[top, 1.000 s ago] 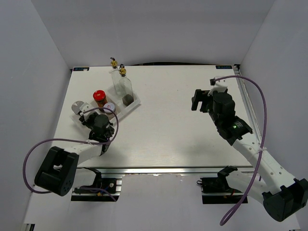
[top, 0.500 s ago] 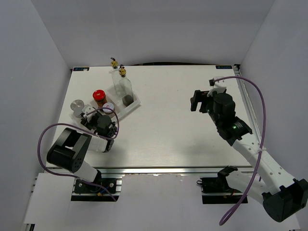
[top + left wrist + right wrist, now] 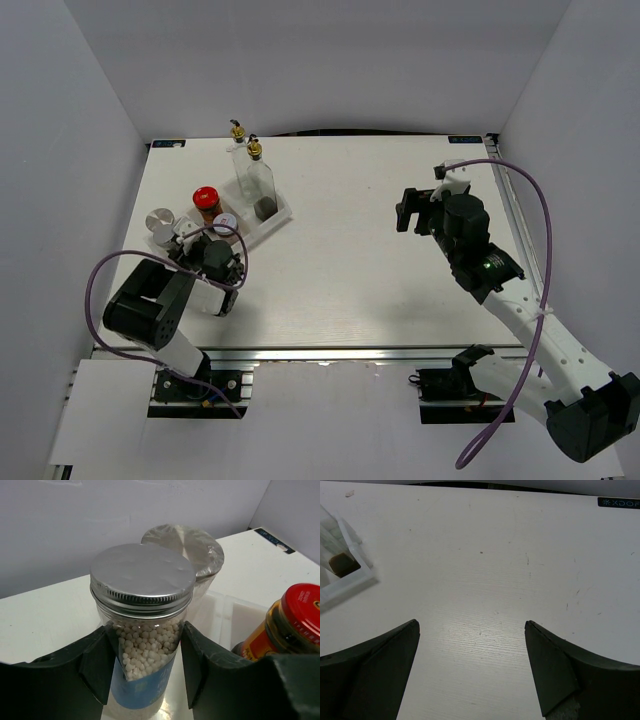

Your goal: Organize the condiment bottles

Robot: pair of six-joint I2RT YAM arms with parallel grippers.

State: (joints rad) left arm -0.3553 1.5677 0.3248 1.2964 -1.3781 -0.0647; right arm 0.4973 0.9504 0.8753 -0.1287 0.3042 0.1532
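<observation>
A silver-lidded shaker [image 3: 142, 580] full of white beads stands upright between the fingers of my left gripper [image 3: 145, 627], which is open with a thin gap on the right side. A second silver-lidded shaker [image 3: 185, 545] stands just behind it. To the right is the dark red-capped jar [image 3: 295, 620]. From above, my left gripper [image 3: 185, 243] sits at the near left end of the rack, by the silver lid [image 3: 160, 220] and the red-capped jar [image 3: 205, 197]. Two tall clear bottles [image 3: 256, 168] with gold tops stand at the far end. My right gripper [image 3: 471, 624] is open over bare table.
The white compartment rack [image 3: 283, 213] runs diagonally at the left of the table, and its corner [image 3: 350, 580] shows in the right wrist view. A pale-lidded jar [image 3: 226, 222] and a small dark item [image 3: 265, 206] sit in it. White walls enclose the table.
My left gripper has opened off the bead shaker, which stays upright, and the left arm's elbow has folded in closer. The right arm has not moved.
</observation>
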